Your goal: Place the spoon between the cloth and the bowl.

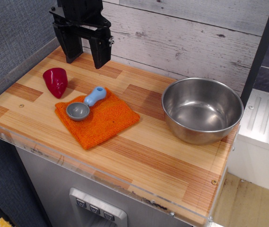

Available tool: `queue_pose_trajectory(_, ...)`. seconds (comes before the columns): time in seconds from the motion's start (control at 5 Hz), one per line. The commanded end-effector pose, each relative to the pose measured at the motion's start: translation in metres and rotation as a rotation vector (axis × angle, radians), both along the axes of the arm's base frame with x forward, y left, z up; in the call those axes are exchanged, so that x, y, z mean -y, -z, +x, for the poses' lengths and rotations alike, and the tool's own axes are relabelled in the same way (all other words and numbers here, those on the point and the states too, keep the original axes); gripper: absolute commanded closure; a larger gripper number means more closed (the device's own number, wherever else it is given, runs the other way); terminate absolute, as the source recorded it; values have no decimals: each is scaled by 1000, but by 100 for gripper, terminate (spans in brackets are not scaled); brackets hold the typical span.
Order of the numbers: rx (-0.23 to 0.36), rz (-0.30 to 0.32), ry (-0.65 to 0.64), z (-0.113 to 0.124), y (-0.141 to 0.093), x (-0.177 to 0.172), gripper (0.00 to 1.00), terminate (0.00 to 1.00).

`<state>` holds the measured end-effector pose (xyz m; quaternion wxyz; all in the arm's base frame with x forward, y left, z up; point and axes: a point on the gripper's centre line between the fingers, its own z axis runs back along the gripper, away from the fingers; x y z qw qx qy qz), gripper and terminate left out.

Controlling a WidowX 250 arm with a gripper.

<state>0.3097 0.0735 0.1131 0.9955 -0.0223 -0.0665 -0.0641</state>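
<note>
I see my gripper (84, 56) hanging open and empty over the tabletop's back left corner; the spoon (86, 105) lies on the cloth (101, 120) near the left edge; the bowl (202, 109) sits by the right edge, well apart.

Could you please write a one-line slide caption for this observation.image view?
Open gripper hovers behind the spoon, which lies on the orange cloth left of the steel bowl.
</note>
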Motion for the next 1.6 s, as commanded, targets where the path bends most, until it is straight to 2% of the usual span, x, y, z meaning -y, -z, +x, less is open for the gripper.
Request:
queue_pose_trajectory(0.0, 0, 0, 0, 0, 0, 0, 0, 0)
queue_pose_trajectory(0.2, 5, 9, 40, 8, 5, 13, 0, 0)
queue_pose_trajectory(0.4, -43, 18, 31, 3, 27, 2, 0, 0)
queue_pose_trajectory(0.6, -83, -5, 53, -1, 57, -8, 0, 0)
queue_pose_trajectory(0.8, -123, -7, 101, -4, 76, -3, 0, 0)
queue_pose_trajectory(1.2, -137, 11, 140, -4, 83, 7, 0, 0)
queue_pose_trajectory(1.4, -138, 20, 156, -3, 82, 10, 100, 0)
